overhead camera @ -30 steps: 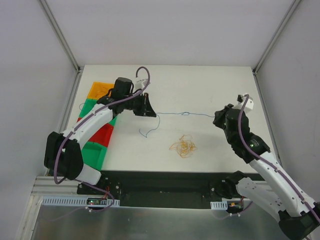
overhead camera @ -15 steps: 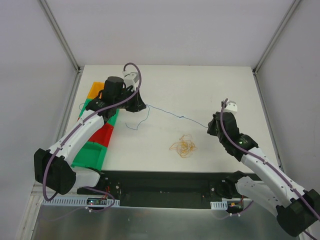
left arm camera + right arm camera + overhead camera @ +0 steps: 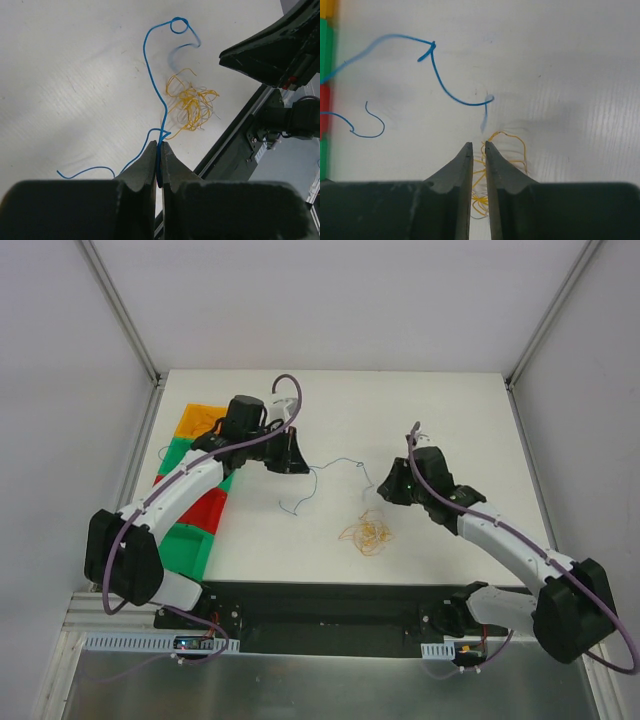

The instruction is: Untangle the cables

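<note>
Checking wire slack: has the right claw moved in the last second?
Yes. The right claw moved left, away from the table's right edge, nearer the orange tangle.

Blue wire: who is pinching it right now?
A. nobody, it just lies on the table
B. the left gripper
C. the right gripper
B: in the left wrist view, the left gripper has its fingertips shut on the blue wire.

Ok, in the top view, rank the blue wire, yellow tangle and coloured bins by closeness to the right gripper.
1. Blue wire, just left of the right gripper.
2. Yellow tangle, toward the arm bases.
3. Coloured bins, at the far left edge.
</note>
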### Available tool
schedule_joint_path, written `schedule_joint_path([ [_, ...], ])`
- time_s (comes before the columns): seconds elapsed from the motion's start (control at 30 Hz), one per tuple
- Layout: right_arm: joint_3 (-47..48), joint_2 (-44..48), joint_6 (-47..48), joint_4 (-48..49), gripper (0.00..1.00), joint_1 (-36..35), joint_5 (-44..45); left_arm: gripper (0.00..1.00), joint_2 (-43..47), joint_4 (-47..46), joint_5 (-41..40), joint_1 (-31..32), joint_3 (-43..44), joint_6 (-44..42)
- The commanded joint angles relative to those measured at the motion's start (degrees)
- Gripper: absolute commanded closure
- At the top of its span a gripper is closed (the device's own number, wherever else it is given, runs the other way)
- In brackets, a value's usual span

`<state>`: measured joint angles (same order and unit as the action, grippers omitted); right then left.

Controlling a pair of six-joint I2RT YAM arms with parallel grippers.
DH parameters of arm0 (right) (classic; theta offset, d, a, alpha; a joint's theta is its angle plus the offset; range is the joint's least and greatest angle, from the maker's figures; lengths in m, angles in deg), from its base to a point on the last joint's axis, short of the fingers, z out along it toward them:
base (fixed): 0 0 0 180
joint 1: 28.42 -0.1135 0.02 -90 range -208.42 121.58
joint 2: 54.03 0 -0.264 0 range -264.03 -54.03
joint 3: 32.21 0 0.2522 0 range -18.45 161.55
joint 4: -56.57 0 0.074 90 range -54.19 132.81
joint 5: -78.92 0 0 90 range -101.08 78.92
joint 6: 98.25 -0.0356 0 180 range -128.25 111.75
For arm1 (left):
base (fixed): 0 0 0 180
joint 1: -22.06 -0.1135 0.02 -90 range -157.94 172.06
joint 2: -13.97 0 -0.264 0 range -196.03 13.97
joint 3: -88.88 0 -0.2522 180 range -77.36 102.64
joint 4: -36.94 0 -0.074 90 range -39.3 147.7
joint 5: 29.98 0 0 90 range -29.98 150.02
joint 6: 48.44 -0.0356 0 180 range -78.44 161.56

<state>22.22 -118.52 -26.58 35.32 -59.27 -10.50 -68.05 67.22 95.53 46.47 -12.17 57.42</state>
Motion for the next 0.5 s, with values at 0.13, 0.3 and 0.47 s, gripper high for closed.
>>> schedule_joint_path([
  [0.13,3.1,-5.9,9.9,-8.0,0.57,0.0,-3.9,1.00,13.4,-1.9,-25.6,0.2,-1.6,-3.2],
  [0.3,-5.1,3.0,11.6,-4.7,0.50,0.0,-4.2,1.00,21.5,-2.5,-44.3,0.0,-3.3,-6.7],
  [0.47,-10.9,12.8,14.5,-2.5,0.48,0.1,-1.6,1.00,24.5,1.9,-55.7,-0.3,1.2,-8.0],
])
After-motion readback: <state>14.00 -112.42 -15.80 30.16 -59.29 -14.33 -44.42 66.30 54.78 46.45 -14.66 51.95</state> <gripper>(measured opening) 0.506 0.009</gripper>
